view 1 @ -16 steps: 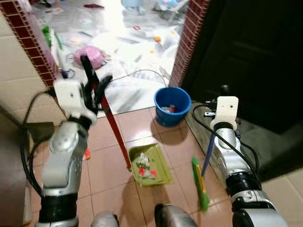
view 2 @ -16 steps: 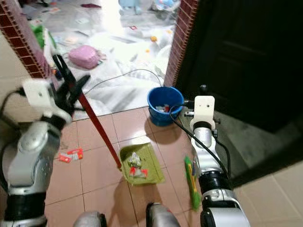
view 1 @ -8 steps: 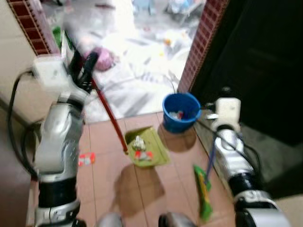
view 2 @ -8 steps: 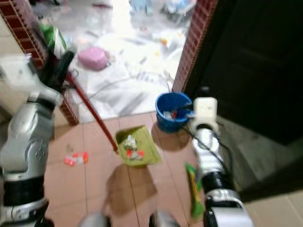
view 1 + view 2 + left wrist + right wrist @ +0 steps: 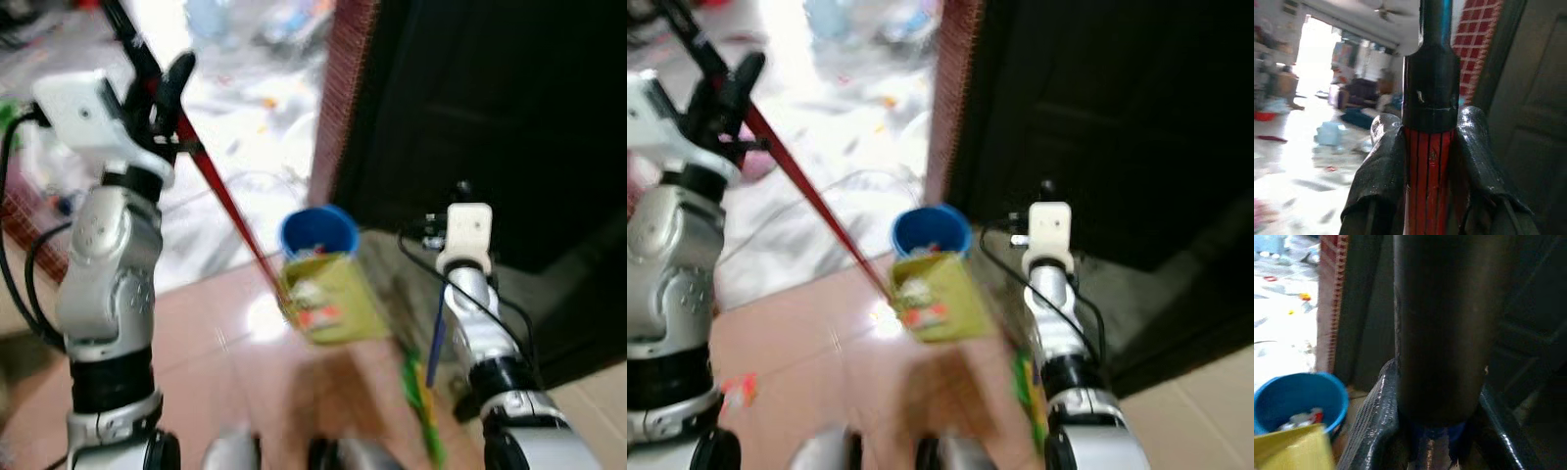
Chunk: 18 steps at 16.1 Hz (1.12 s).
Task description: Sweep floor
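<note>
- Left gripper (image 5: 1430, 161), fingers clamped on the red handle (image 5: 220, 201), holds the green dustpan (image 5: 328, 299) raised beside the blue bucket (image 5: 315, 233); a tilt could spill its scraps.
- Right gripper (image 5: 1437, 431), fingers closed around the broom (image 5: 421, 397), risks dragging it.

Obstacles: bucket (image 5: 316, 233) far centre, touching dustpan (image 5: 326, 298) | brick pillar (image 5: 342, 88) far, dark door (image 5: 509, 108) right | Free: tiled floor (image 5: 225, 343) near left
</note>
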### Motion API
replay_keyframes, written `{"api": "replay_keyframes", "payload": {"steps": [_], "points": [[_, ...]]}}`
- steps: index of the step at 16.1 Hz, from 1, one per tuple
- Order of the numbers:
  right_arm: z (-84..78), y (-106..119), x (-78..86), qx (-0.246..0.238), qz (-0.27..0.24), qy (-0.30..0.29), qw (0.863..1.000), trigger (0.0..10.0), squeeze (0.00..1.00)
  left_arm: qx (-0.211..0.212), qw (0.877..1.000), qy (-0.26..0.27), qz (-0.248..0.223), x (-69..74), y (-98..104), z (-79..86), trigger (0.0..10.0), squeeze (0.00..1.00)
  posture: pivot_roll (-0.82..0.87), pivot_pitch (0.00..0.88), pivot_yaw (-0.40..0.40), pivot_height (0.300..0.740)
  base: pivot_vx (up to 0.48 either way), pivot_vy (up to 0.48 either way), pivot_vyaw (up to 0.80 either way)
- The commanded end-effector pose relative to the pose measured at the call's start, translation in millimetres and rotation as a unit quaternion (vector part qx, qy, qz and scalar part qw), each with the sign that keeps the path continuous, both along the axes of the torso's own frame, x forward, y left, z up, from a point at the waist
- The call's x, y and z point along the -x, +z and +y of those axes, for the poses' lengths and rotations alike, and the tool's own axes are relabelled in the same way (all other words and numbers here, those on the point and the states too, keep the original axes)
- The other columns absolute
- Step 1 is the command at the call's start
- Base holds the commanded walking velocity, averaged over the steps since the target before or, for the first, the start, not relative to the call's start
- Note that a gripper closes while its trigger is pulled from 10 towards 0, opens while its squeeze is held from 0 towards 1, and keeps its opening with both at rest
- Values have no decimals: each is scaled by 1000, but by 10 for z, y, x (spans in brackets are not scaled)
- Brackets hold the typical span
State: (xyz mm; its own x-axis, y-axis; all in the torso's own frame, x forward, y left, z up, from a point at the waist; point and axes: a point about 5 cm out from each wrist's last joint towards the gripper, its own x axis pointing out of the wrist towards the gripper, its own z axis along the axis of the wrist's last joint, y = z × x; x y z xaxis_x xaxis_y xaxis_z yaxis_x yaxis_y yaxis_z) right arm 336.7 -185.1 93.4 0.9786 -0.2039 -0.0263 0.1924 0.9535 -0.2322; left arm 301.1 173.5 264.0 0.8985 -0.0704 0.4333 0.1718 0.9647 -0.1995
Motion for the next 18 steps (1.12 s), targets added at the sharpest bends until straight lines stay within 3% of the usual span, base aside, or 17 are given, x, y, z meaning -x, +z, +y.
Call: {"api": "replay_keyframes", "payload": {"steps": [1,4,10,16,18], "points": [[1,-12,-4,1,4,0,1000,10000,0,2,999,1,-45,53,202,-10,10000,0,10,71,-44,740,334,0,-800],[15,-24,-4,-1,4,3,1000,10000,0,3,998,6,-57,38,281,-3,10000,0,13,69,-43,740,326,0,-671],[51,-18,14,7,-5,30,1000,10000,0,-18,993,90,-67,-6,351,209,10000,0,10,68,-42,740,367,269,0],[93,-3,20,8,-14,47,999,10000,0,-43,987,136,-78,-14,385,300,10000,0,7,71,-44,740,300,375,749],[86,-5,25,7,-15,47,999,10000,0,-44,986,140,-83,-23,397,291,10000,0,7,72,-45,740,300,375,0]]}}
